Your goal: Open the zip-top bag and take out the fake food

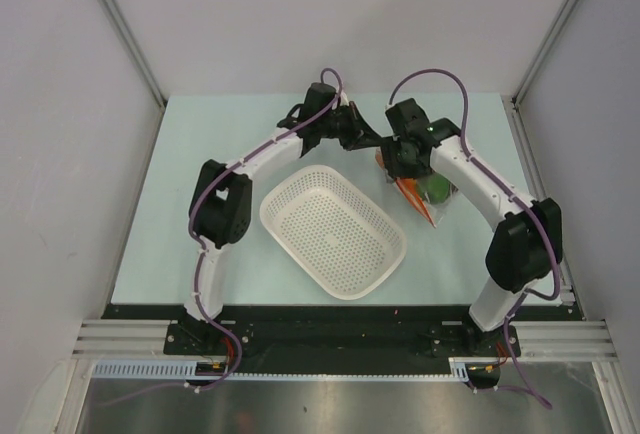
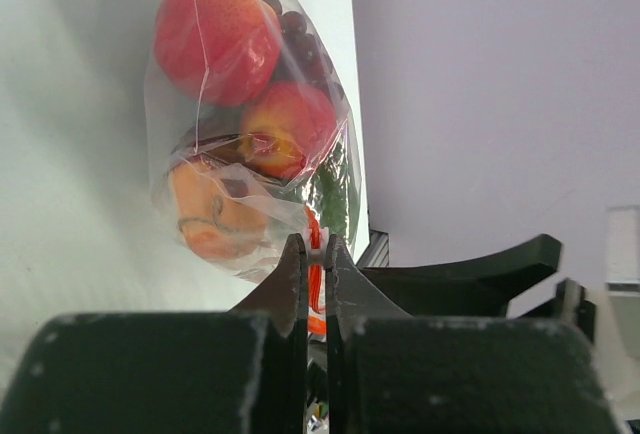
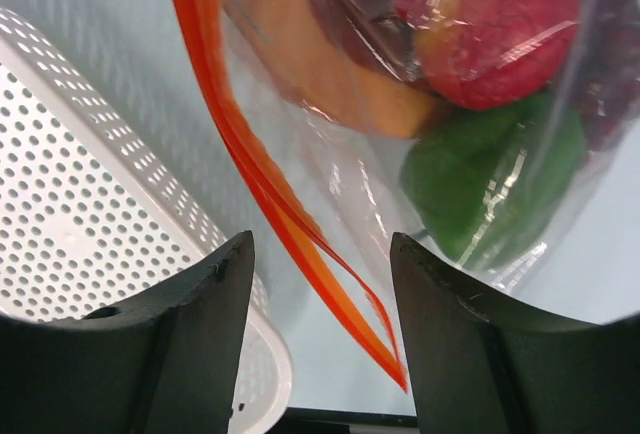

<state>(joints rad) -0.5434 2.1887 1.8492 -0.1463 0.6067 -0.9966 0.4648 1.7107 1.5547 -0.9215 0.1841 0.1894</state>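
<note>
Left claw (image 2: 315,254) pinches the orange zipper edge (image 3: 248,174) of the zip-top bag (image 2: 250,134), fake food (image 3: 495,24) inside, beside the basket (image 1: 333,230); the open right claw (image 3: 320,264) should close squarely on the opposite lip before pulling apart.

- Zip-top bag (image 2: 250,124): directly ahead of the left gripper (image 2: 313,246), with its zipper strip (image 2: 316,289) pinched between those jaws.
- Fake food (image 2: 215,34): inside the bag, beyond the left jaws.
- Right gripper (image 3: 320,249): the strip runs across the gap between its spread jaws, beyond the tips.
- Pepper (image 3: 490,184): ahead of the jaw at the right of that wrist view, with the round fruit (image 3: 500,29) behind it.
- Basket (image 3: 90,224): outside the opposite jaw, just beside the bag.
</note>
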